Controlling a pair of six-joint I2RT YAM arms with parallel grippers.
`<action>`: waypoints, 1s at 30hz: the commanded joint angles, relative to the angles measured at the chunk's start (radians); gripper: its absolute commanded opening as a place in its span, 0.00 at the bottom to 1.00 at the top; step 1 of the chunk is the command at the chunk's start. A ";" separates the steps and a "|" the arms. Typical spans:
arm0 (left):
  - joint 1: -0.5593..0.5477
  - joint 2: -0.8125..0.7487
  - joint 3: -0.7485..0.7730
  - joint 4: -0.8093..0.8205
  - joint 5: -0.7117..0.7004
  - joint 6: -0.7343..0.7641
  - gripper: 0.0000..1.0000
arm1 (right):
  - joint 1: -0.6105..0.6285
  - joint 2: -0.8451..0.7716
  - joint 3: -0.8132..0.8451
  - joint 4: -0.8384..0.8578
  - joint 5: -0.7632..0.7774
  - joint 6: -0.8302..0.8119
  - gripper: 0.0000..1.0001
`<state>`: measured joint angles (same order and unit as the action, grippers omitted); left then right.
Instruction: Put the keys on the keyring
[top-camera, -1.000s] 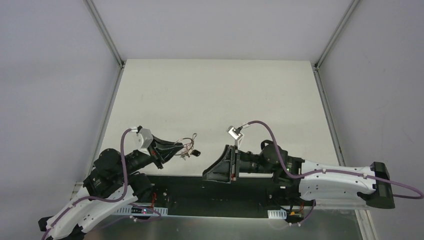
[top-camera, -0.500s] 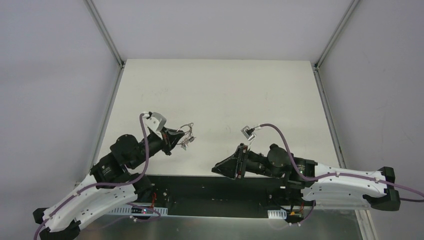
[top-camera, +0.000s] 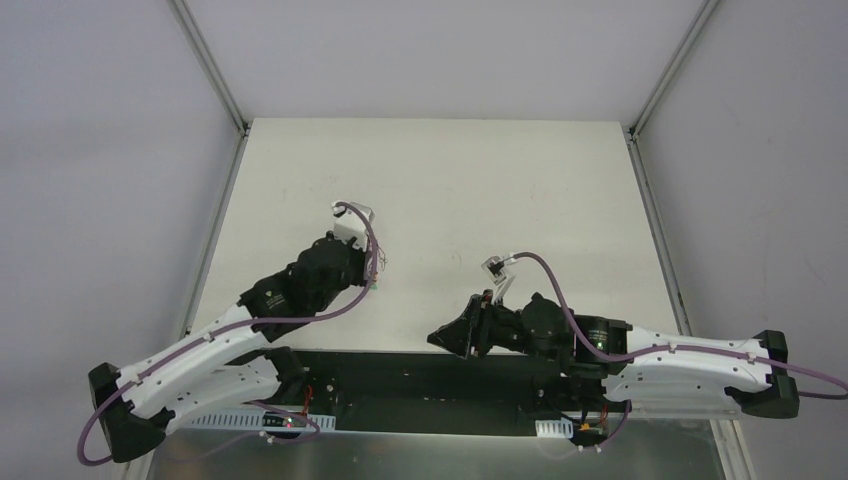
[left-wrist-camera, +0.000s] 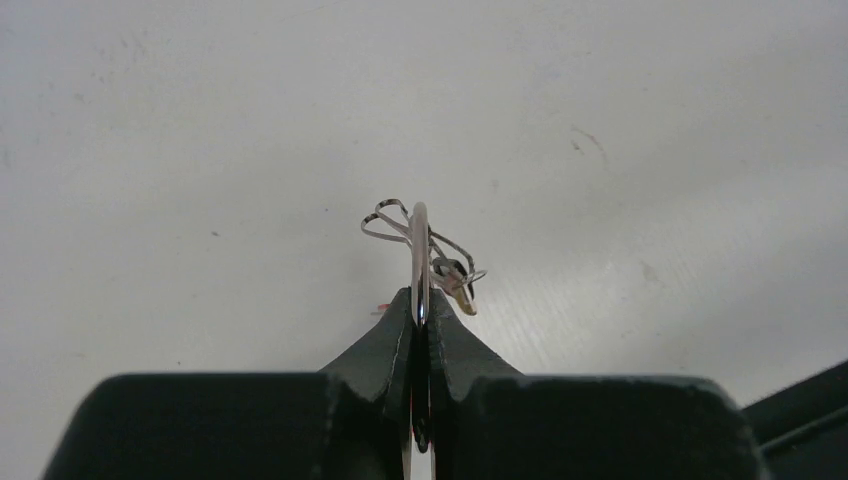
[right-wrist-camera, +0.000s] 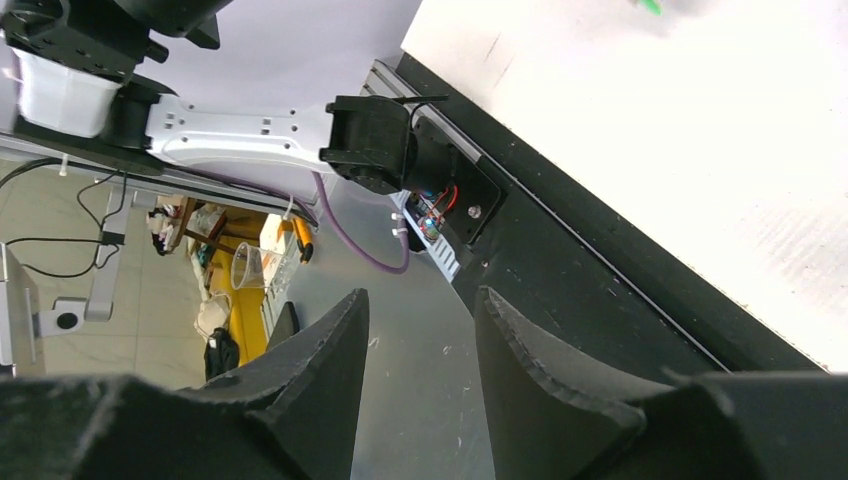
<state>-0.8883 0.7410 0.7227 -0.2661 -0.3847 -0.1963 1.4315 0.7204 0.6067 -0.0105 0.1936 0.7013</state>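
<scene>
My left gripper (left-wrist-camera: 420, 300) is shut on a silver keyring (left-wrist-camera: 419, 245), seen edge-on and held well above the white table (left-wrist-camera: 200, 150). Thin wire loops, small rings and a brass key tip (left-wrist-camera: 464, 302) hang off the ring. A red speck shows left of the fingers. In the top view the left gripper (top-camera: 372, 270) hides most of the ring. A green bit (right-wrist-camera: 649, 6), perhaps the green key head, lies at the top edge of the right wrist view. The black-headed key is hidden. My right gripper (right-wrist-camera: 420, 300) is open and empty over the table's near edge (top-camera: 438, 338).
The black front rail (top-camera: 420, 375) and metal base plate lie below the right gripper. The left arm's base (right-wrist-camera: 380, 140) and purple cable show in the right wrist view. Grey walls and metal frame posts (top-camera: 210, 70) bound the table.
My left arm has reached forward, carrying the keyring farther onto the table. My right gripper has moved a little to the right and now points over the near edge.
</scene>
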 joint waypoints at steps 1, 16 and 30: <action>0.011 0.097 0.049 0.092 -0.175 -0.011 0.00 | 0.006 -0.012 0.010 -0.050 0.051 -0.006 0.47; 0.011 0.621 0.143 0.389 -0.165 0.041 0.01 | 0.005 -0.210 -0.078 -0.236 0.204 0.082 0.48; -0.019 0.895 0.447 0.412 0.151 0.100 0.99 | 0.006 -0.229 -0.035 -0.417 0.348 0.117 0.66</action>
<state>-0.8951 1.6642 1.0760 0.1085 -0.3283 -0.1230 1.4315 0.5007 0.5255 -0.3504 0.4385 0.7929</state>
